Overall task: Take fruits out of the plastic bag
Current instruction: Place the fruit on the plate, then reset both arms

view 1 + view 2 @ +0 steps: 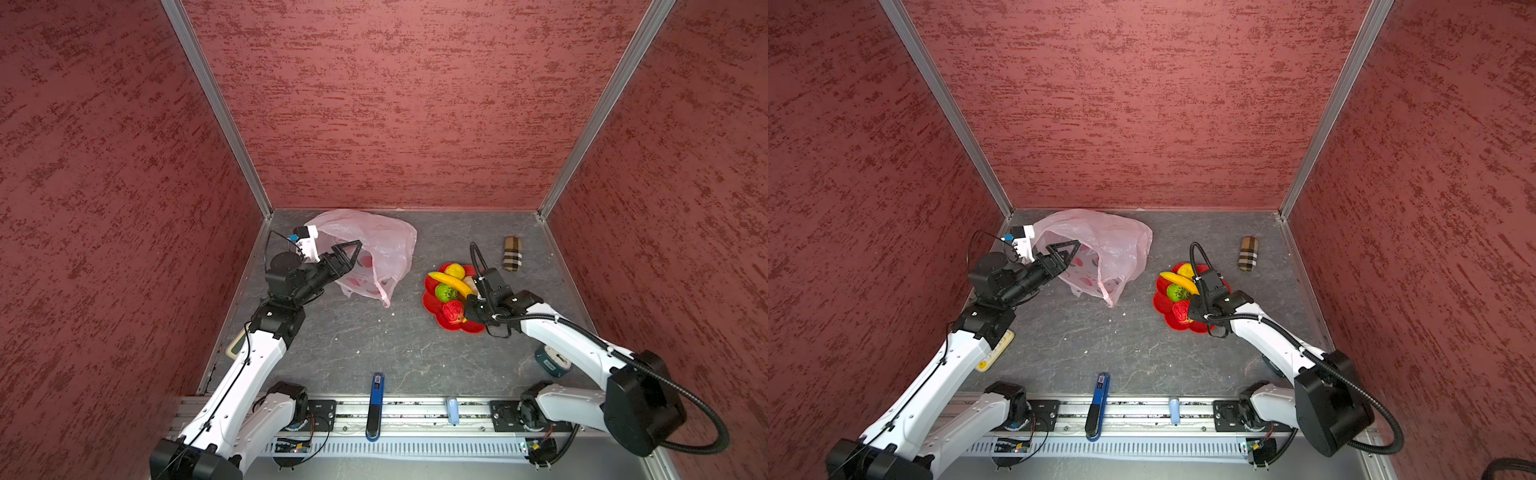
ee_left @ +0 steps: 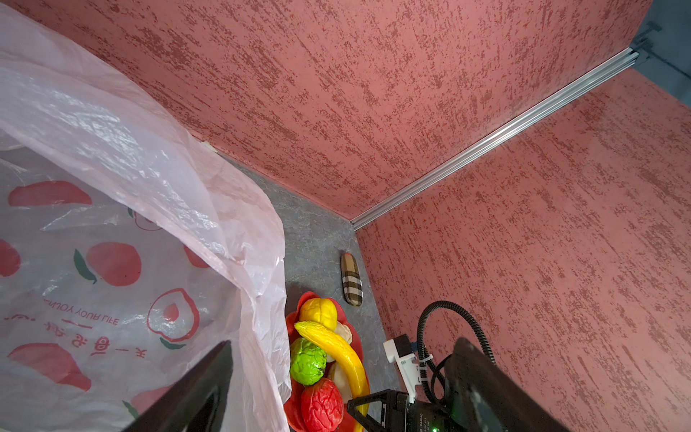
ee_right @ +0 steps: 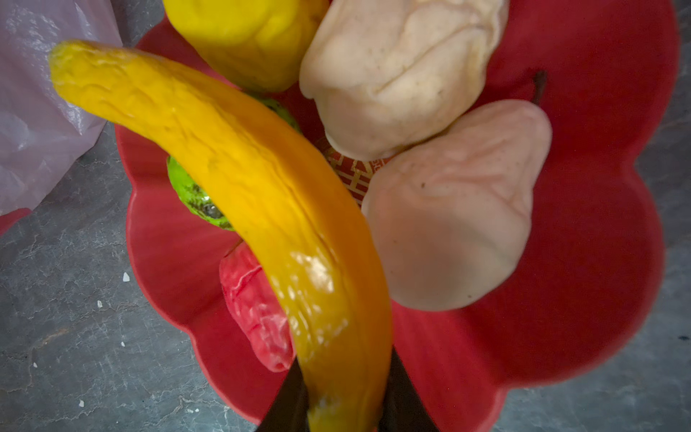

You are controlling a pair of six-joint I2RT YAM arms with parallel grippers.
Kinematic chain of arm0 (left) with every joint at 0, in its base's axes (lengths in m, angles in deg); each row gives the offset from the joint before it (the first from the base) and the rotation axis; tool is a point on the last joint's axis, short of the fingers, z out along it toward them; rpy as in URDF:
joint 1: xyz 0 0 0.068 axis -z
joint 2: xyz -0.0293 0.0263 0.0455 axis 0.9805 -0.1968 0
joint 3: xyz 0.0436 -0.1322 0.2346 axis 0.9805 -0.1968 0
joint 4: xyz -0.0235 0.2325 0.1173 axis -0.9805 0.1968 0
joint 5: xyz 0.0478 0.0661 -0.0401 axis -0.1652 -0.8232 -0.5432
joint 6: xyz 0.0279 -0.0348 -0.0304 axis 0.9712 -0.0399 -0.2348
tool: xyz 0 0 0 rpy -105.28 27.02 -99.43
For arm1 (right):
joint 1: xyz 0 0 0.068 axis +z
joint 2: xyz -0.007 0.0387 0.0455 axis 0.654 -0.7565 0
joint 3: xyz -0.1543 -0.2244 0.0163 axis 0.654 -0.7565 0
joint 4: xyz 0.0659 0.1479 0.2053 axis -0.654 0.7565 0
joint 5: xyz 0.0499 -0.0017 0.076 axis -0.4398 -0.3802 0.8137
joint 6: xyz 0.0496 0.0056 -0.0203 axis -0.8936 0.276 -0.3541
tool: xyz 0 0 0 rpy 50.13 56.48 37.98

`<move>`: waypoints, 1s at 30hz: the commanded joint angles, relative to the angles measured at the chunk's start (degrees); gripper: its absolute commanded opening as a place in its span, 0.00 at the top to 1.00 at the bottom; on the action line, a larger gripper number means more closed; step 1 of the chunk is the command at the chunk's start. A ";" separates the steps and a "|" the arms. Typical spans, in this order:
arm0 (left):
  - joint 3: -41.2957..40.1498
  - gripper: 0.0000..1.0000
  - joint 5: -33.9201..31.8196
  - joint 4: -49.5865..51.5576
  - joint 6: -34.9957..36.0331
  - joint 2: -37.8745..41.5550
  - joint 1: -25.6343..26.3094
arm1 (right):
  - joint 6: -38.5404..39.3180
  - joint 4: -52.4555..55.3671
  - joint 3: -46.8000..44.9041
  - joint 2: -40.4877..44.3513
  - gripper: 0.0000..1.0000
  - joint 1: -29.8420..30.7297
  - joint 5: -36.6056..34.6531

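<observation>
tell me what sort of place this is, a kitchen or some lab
Probably a robot test booth, not a home: left arm and right arm mounted on an aluminium rail, red textured panels boxing in a grey tabletop, toy fruits on a plate.

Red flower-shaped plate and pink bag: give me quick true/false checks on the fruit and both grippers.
1. The long yellow toy banana is clamped in the right gripper. True.
2. The red flower-shaped plate is empty. False: toy fruits are piled on it.
3. The left gripper is shut on the thin pale-pink plastic bag. False: its jaws stand wide open at the bag.
4. A checked beige oblong pouch lies on the grey tabletop, apart from the plate. True.
5. The green round toy fruit lies on the tabletop. False: it is on the plate, under the banana.
</observation>
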 commanded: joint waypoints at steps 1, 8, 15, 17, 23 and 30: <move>-0.14 0.08 -0.11 0.18 1.09 -0.46 -0.60 | -1.26 -0.45 -0.73 1.32 0.66 -0.40 -0.52; 0.39 0.08 0.63 1.68 2.38 -0.12 -3.39 | -0.51 2.46 1.70 4.00 0.34 -0.40 -2.15; 2.02 0.01 1.08 9.33 7.23 1.00 -13.82 | 2.49 3.48 7.60 9.51 0.07 -1.24 -7.14; 1.94 0.01 0.19 12.65 9.39 0.88 -17.86 | 4.00 1.32 8.66 10.97 0.01 -3.57 -9.73; -1.16 0.01 -6.43 17.78 14.21 -1.82 -28.53 | 8.43 -20.11 0.98 16.17 0.01 -16.75 -18.69; -6.51 0.01 -19.34 12.97 21.84 -6.66 -29.50 | 21.10 -42.00 -12.45 17.25 0.01 -21.31 -32.60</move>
